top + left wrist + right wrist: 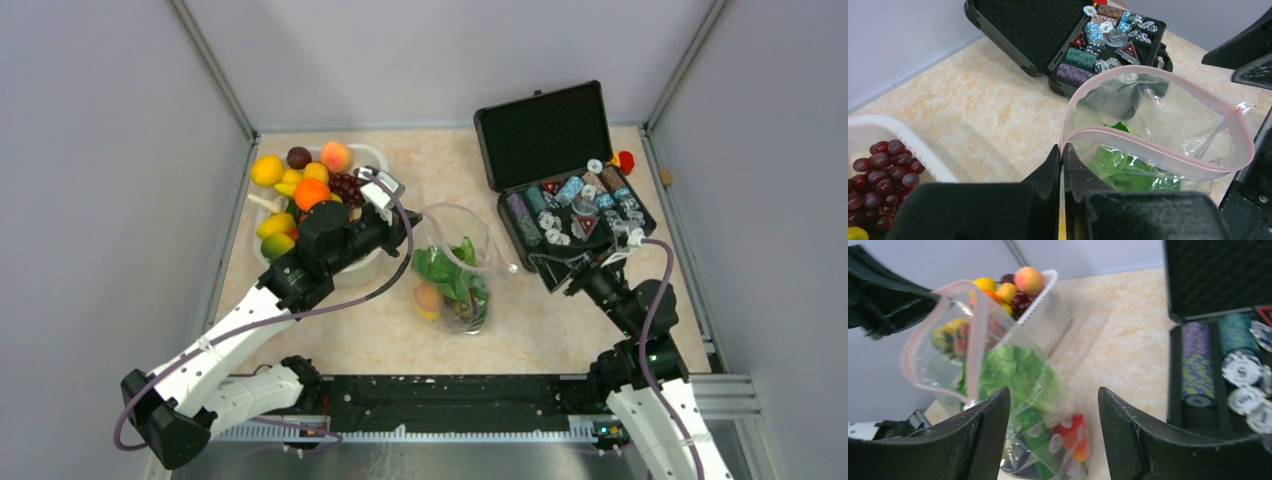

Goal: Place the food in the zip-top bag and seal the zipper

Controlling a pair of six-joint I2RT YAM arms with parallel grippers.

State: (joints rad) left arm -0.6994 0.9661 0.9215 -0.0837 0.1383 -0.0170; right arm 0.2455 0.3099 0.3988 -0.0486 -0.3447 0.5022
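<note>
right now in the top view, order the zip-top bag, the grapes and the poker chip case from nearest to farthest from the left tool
1. zip-top bag: its rim is pinched in the left tool.
2. grapes: just behind the tool, to its left.
3. poker chip case: across the table, right side.

Top camera looks down on the whole bench point(560, 320); both wrist cameras face the bag point(1158, 115) closely, from opposite sides.

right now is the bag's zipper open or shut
Open. The pink zipper gapes in a wide loop at the bag mouth; the left gripper, shut, pinches one end; lettuce shows inside.
</note>
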